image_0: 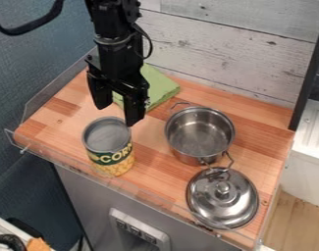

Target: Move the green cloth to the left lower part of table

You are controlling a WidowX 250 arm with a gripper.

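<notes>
Cloth on worktop, at back, L of ctr, nr wall behind. Can stands in front of cloth & a bit L, nr front edge. Pot R of can, in front & R of cloth. Lid on worktop, knob up, in front of pot & slightly R, nr front R corner.

A corn can stands near a steel pot, with a metal lid beside the pot.
</notes>
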